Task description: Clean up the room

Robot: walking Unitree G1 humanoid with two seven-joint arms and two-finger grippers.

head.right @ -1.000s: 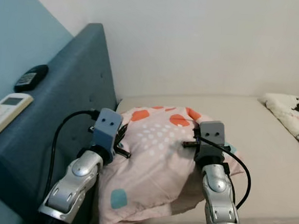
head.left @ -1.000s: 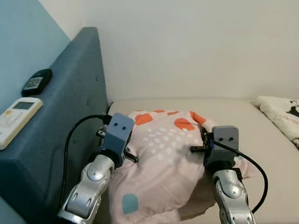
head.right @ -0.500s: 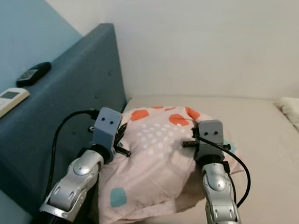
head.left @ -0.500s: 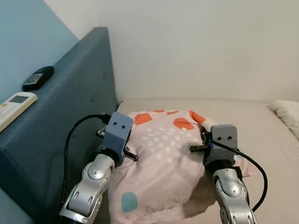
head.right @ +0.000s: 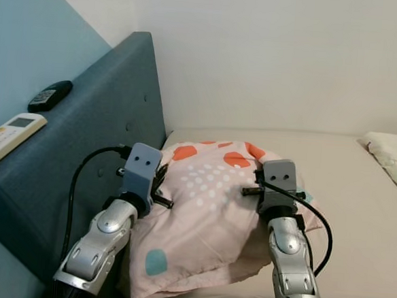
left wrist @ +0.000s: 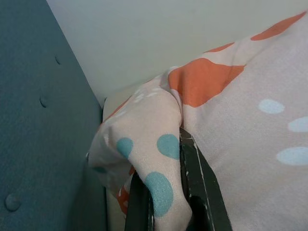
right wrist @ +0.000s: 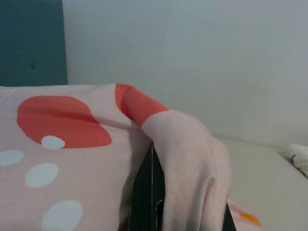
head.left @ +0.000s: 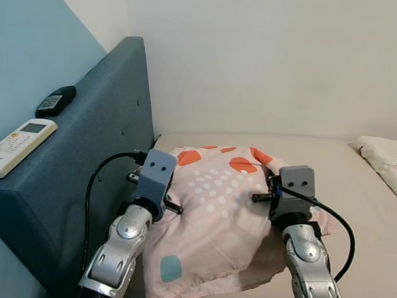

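A home bedroom: bed (head.left: 358, 201) against padded blue headboard (head.left: 96, 149)

Whole view swung left, then partway back: camera moved, things did not. Headboard (head.left: 96, 155) now takes more of frame. Remote (head.left: 16, 148) and dark remote (head.left: 55, 101) sit higher on its top. Blanket (head.left: 392, 162) at bed's far right slid almost out of frame, now back at edge. Pillow (head.left: 210, 225) sits same between hands.
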